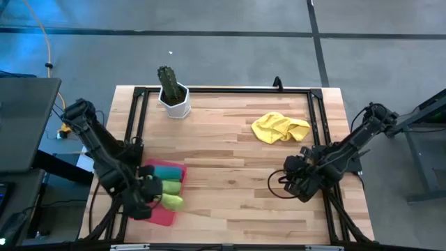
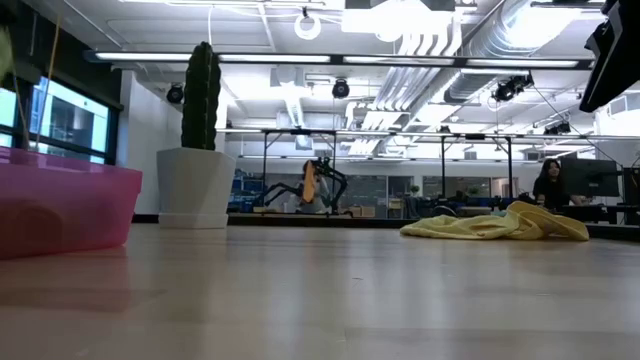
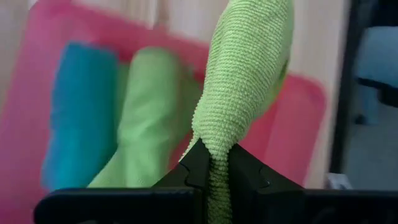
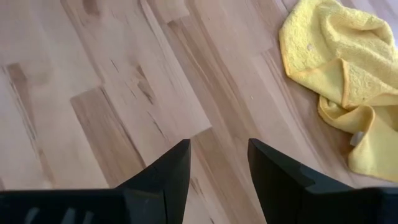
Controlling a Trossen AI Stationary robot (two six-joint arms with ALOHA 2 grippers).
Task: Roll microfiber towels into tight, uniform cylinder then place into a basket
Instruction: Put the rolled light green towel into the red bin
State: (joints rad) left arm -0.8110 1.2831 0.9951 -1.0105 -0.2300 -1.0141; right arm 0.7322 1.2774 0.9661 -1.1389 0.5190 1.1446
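Observation:
The basket is a flat pink tray [image 1: 162, 215] at the table's near left, also seen in the low view [image 2: 60, 210]. In it lie a rolled teal towel [image 3: 81, 118] and a rolled green towel [image 3: 149, 118] side by side. My left gripper [image 1: 152, 199] is over the tray's near part, shut on a rolled lime green towel [image 1: 174, 202]. A yellow towel [image 1: 280, 127] lies crumpled on the table at the far right. My right gripper [image 4: 217, 162] hovers open over bare wood near the right edge, short of the yellow towel [image 4: 339, 81]. My left gripper pinches one end of the lime green roll [image 3: 217, 140] between its two fingers, coming at it slanting down from above. The roll reaches away from the fingers over the tray, beside the green roll. Whether its far end rests on the tray I cannot tell.
A white pot with a cactus [image 1: 174, 94] stands at the far left of the table. A black frame [image 1: 317, 118] runs along the table's edges. The middle of the table is bare wood [image 1: 230, 181].

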